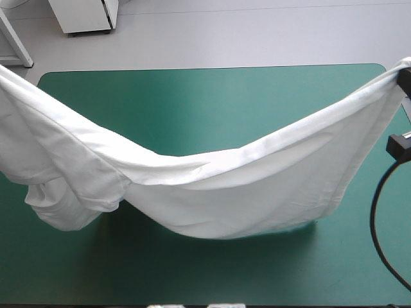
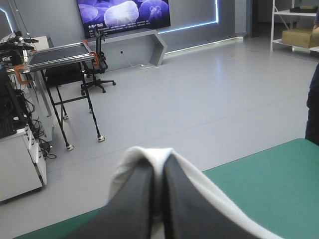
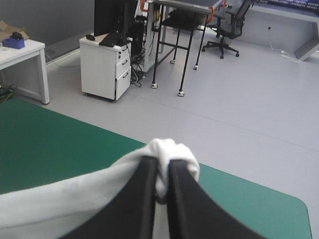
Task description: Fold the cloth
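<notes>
Left gripper: clamped on the T-shirt, black fingers all but meeting in a pointed arch. White fold pinched between them and bulging over the tips, more cloth trailing down beside one finger. Raised above the teal-green cover, with the cover's edge below and ahead of the fingers. Right gripper: likewise pinched tight on the T-shirt, a rounded white wad caught between the fingertips and poking out just ahead of them. Broad band of cloth running off to one side from under the fingers. Raised too, with a rounded corner of the cover below and ahead. From the high view: T-shirt strung between the two grippers like a hammock. One end gathered at the right gripper, the other running out of sight toward the left gripper, itself not seen from above. Deepest sag about midway between the grippers. Lowest fold close to the cover or touching it, cannot tell which, with shadow directly beneath. Nearer the left gripper, a sleeve drooping in a loose pouch below the main span. Upper edge rolled into a thick hem line from gripper to gripper.
</notes>
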{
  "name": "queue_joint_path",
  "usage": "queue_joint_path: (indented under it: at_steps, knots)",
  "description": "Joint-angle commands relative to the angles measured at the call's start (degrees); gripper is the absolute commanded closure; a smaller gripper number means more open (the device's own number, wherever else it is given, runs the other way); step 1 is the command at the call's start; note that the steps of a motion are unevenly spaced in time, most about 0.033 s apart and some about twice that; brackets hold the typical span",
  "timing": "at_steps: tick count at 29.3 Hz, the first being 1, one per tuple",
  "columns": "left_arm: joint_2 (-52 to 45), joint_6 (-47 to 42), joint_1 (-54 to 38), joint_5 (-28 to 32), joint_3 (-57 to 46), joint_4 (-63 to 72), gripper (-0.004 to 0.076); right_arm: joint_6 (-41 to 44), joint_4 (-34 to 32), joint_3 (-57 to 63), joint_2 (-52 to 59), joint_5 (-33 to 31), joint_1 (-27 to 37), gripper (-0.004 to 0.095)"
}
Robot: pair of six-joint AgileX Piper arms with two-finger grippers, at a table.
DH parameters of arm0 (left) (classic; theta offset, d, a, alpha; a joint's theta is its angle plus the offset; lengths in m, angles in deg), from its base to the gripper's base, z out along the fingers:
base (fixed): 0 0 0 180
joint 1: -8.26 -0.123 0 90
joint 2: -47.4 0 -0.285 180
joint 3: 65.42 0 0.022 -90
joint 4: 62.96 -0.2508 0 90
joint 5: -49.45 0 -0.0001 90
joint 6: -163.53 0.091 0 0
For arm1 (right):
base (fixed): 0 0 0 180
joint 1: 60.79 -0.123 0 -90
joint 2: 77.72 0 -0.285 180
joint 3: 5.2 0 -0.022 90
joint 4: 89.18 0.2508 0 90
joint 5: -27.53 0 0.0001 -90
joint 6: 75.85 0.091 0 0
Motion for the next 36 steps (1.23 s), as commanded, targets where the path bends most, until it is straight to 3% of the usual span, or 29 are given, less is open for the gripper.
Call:
queue_joint_path:
  at_steps: [1, 9, 19, 29, 33, 36]
  knots:
    - [0.28, -1.25, 0.66, 1.83, 0.76, 0.61, 0.0733, 1.16, -3.00, -3.31, 0.70, 4.54, -0.60, 0.0925]
    - [6.04, -2.35, 0.66, -1.09, -0.65, -1.69, 0.0733, 3.68, -9.46, 5.17, -0.80, 1.88, -0.60, 0.0925]
    - [19.92, -0.63, 0.66, 3.69, -3.39, -1.69, 0.0733, 6.32, -23.06, 12.38, -14.10, 6.27, -0.49, 0.0925]
    - [30.70, 0.76, 0.66, 15.57, -3.39, -2.15, 0.0733, 6.57, -26.04, 9.69, -28.71, 13.85, 0.08, 0.0925]
    - [34.65, 0.74, 0.66, 20.79, -3.39, -2.21, 0.0733, 6.57, -23.30, 7.05, -33.68, 15.50, 2.99, 0.0925]
    - [38.31, 0.74, 0.55, 21.49, -3.39, -2.21, 0.0733, 6.28, -20.49, 6.69, -37.21, 15.75, 5.97, 0.0925]
